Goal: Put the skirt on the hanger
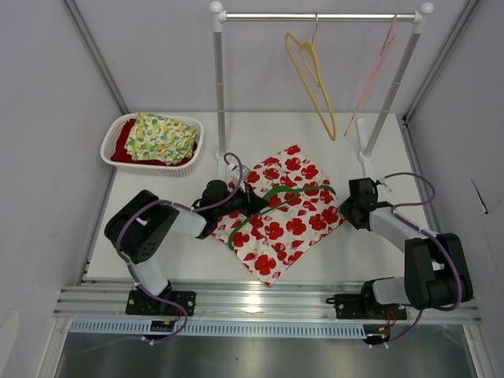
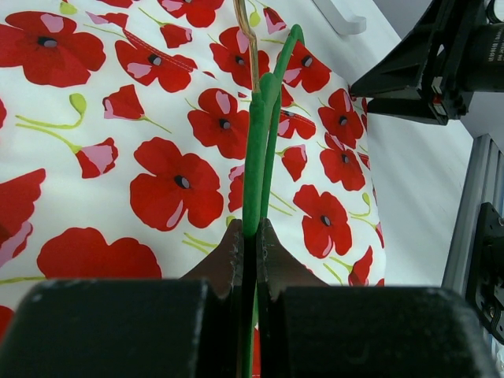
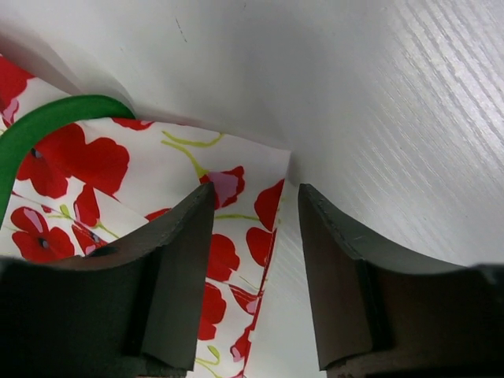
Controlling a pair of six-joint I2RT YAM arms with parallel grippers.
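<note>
One green hanger (image 2: pixel 253 177) lies across the skirt (image 1: pixel 290 228), pinched tight in my left end effector (image 2: pixel 250 236); my right end effector (image 3: pixel 254 198) gapes empty at the skirt's edge.

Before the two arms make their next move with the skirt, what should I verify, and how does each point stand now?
1. Left gripper shut on the green plastic hanger: ok.
2. Hanger lying on the white poppy-print fabric skirt: ok.
3. Right gripper open at the skirt's edge: ok.
4. Skirt fastened to hanger: cannot tell.
5. Bare stretch on the metal rail: ok.
</note>
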